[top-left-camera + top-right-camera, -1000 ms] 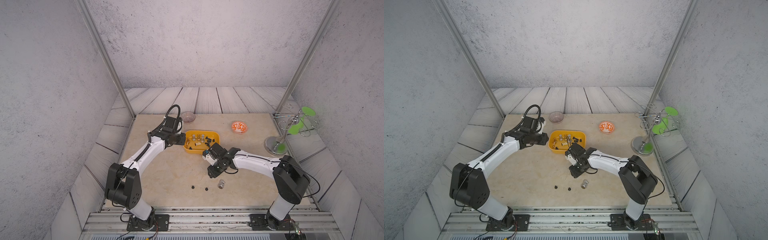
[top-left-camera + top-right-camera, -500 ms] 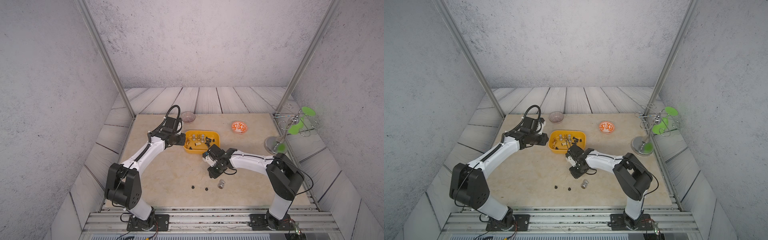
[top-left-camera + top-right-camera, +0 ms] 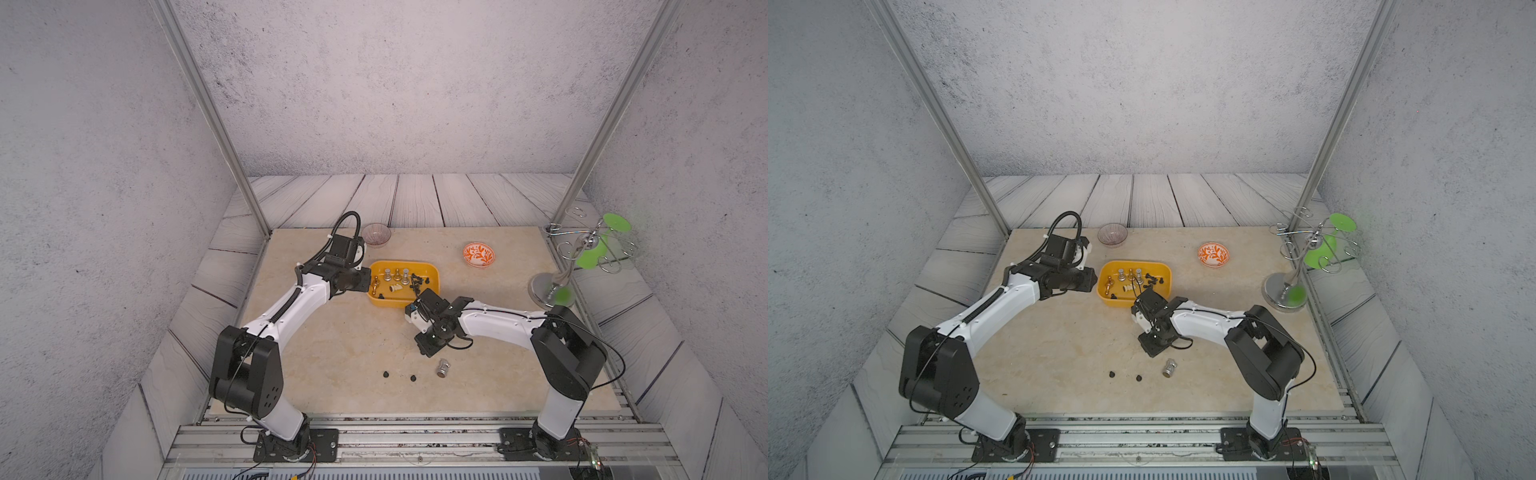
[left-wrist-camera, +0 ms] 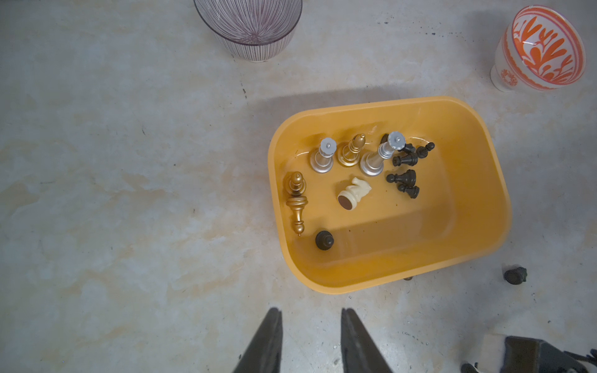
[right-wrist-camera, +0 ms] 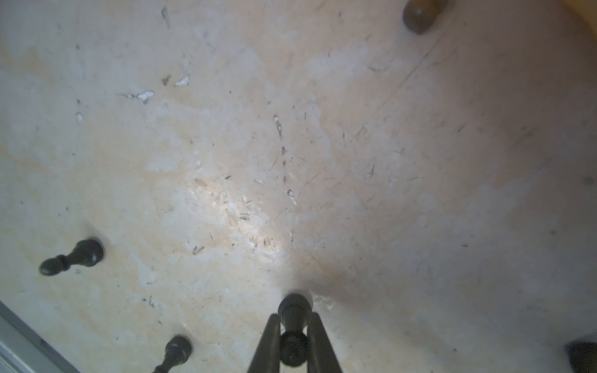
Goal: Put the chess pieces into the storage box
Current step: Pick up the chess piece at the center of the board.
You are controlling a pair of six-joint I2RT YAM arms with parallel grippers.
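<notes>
1. The right tool (image 5: 293,319) is clamped on a black pawn (image 5: 293,306). Its two fingers press against the pawn's narrow middle, and one end pokes out past the tips. I cannot tell whether that end touches the desk (image 5: 323,145).
2. Off to one side of the right tool, two more pawns lie on their sides on the desk, both apart from the tool: a near pawn (image 5: 174,352) and a far pawn (image 5: 72,256).
3. Well ahead of the right tool a blurred brownish piece (image 5: 420,14) rests on the desk.
4. In both top views the storage box (image 3: 403,262) sits beyond the right tool's wrist, and a silver piece (image 3: 443,368) lies on the desk near that tool.
5. The left tool (image 4: 310,318) has its fingers apart, with only bare desk between them. The storage box lies just ahead of its tips, a little to one side.
6. Inside the box, farthest from the left tool, two silver figures (image 4: 323,158) and a gold figure (image 4: 350,151) stand upright in a row, with a cluster of black pawns (image 4: 405,171) beside them.
7. Closer to the left tool, a cream knight (image 4: 353,192) lies on its side, a second gold figure (image 4: 296,203) lies along the wall, and a lone black pawn (image 4: 324,240) stands upright.
8. A dark piece (image 4: 515,275) sits on the desk just outside the box.
9. Beyond the box from the left tool stand a ribbed glass bowl (image 4: 248,29) and an orange-and-white bowl (image 4: 546,48), well apart from each other.
</notes>
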